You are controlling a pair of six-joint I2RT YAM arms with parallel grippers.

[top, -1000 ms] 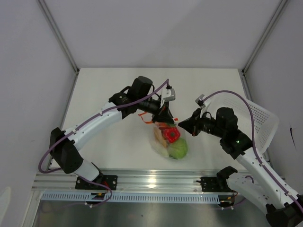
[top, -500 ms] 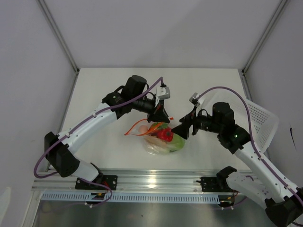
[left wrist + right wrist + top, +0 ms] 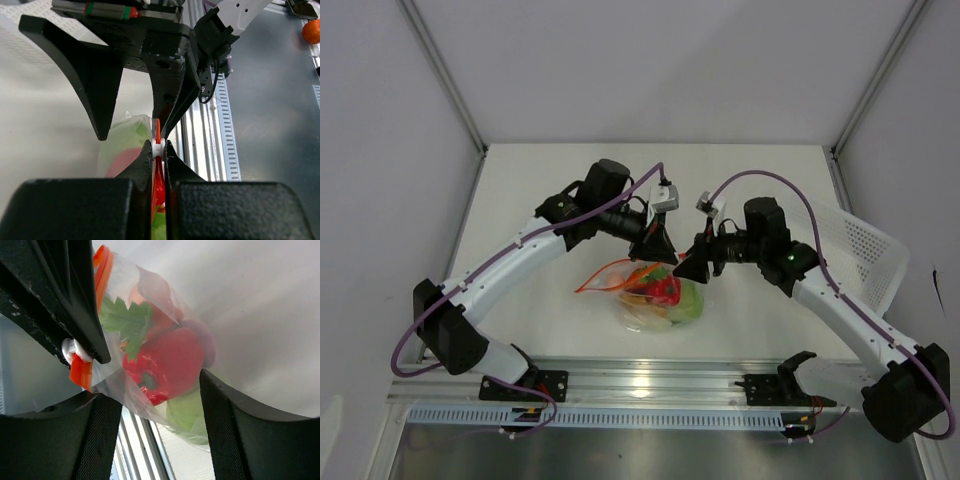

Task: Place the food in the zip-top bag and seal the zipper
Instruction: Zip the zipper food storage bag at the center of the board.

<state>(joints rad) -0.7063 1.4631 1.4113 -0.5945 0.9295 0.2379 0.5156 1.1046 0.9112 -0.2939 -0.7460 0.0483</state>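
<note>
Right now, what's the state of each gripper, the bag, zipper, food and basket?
zip-top bag: filled, top edge lifted.
zipper: looks partly open.
food: inside the zip-top bag.
left gripper: shut on the zipper.
right gripper: open, straddling the zip-top bag.
basket: standing upright.

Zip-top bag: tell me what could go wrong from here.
1. The left fingers pinch only the thin zipper; a pull could slip it free.
2. The zipper loop gapes open in the top view; the food could spill if the zip-top bag tips.
3. The right fingers stand open around the zip-top bag's top edge and may clamp the red pepper, not plastic.
</note>
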